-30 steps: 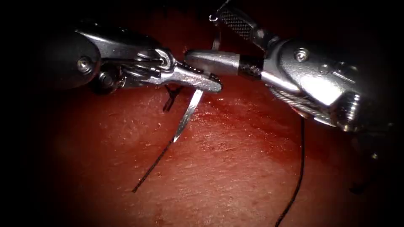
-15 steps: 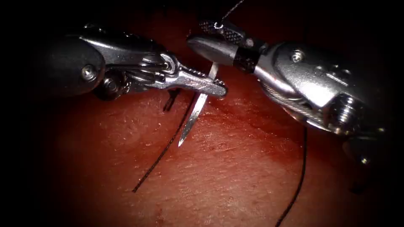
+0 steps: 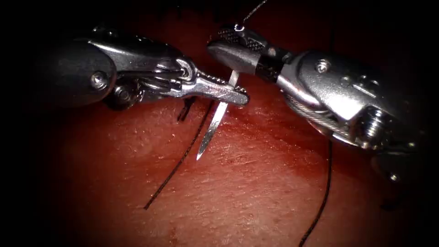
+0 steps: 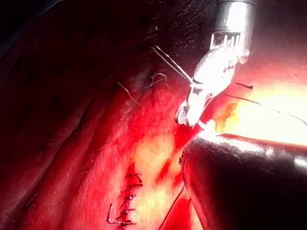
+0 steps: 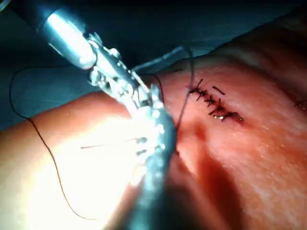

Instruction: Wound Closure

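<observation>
Surgical training bench in lab: pork belly tissue (image 3: 256, 192) with stitched cut (image 5: 216, 108), needle drivers, curved needle (image 3: 212, 126), black thread (image 3: 176, 167).

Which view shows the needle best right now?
The endoscope view: the needle is held by the left tool partway along its curve, tip free above the tissue. The right tool sits at its upper end. I cannot make the needle out in either wrist view.
</observation>
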